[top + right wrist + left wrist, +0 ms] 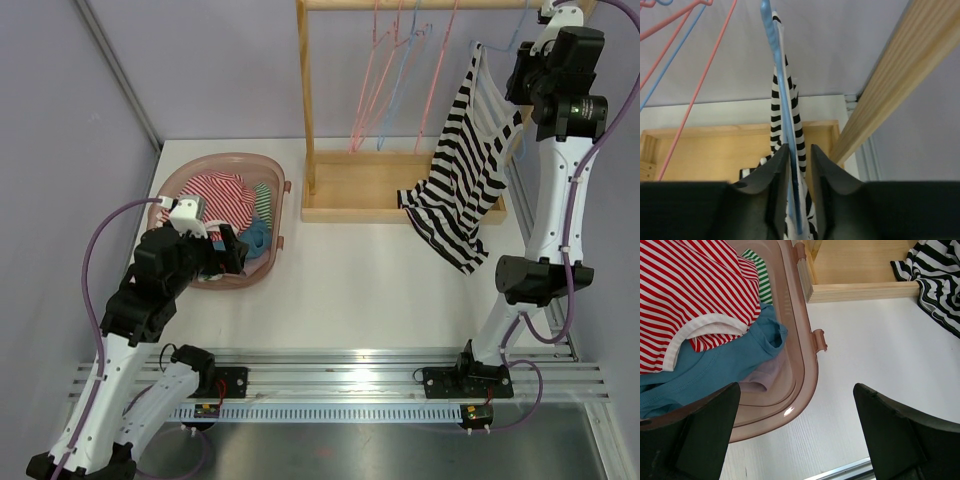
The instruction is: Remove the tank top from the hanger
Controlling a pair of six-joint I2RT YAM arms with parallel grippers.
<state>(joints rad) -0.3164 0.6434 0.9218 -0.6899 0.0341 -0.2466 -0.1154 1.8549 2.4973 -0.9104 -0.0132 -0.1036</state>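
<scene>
**A:** Counter (380,290) carries the wooden rack (310,120) at the back, doesn't it?

**B:** Yes. The black-and-white striped tank top (465,180) hangs at the rack's right end, its lower part draped over the rack's base.

**A:** And the pink basket (805,355)?

**B:** It sits on the left, holding striped and blue clothes (695,300). The left end effector (796,405) hovers over its rim, released, jaws spread wide.

**A:** The right end effector (800,150)?

**B:** It is up beside the rail (890,85). Its jaws flank the blue hanger (776,75) and the top's striped fabric. The gap is narrow, but it is still closing, not yet clenched.
</scene>
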